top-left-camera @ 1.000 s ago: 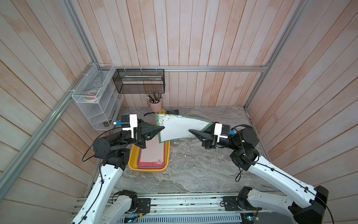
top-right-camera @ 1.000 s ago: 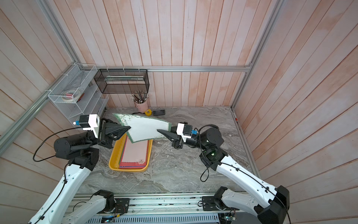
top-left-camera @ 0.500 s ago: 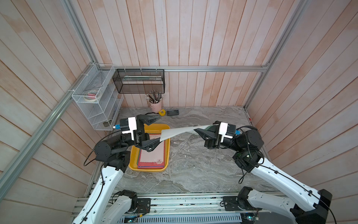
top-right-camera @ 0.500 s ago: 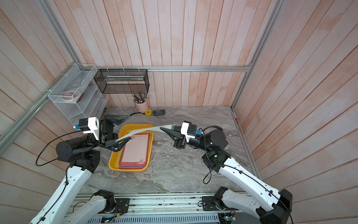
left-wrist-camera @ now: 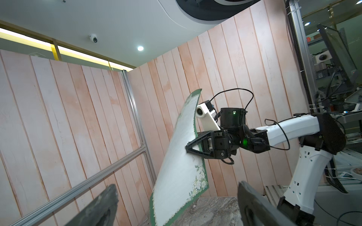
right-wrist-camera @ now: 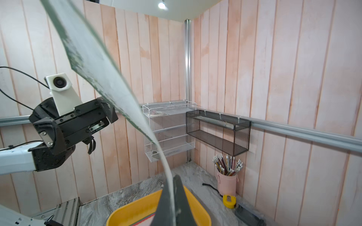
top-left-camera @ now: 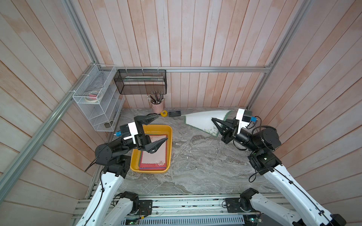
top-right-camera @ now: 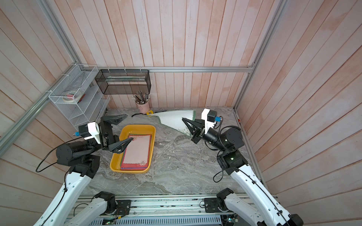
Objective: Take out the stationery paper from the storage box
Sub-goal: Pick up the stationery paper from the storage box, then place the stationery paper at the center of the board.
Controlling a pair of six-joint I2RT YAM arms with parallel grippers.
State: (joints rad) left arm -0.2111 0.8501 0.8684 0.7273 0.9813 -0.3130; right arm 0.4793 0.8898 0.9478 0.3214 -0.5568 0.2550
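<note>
Okay, my right gripper (top-left-camera: 213,119) pinches thin, curling, green-bordered stationery paper (top-left-camera: 201,119), its edge blurred, held up right of the storage box (top-left-camera: 151,171), a yellow round-cornered tray. My left gripper (top-left-camera: 161,128), spread wide over that box, hides a corner of the pink-topped stack (top-left-camera: 154,159) inside.

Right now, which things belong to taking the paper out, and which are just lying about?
Job: green-bordered sheet in the shut right pincer; open left pincer; pink sheet stack; yellow storage box.
Lying about: pencil cup; tape measure; black mesh basket; white wire rack.
</note>
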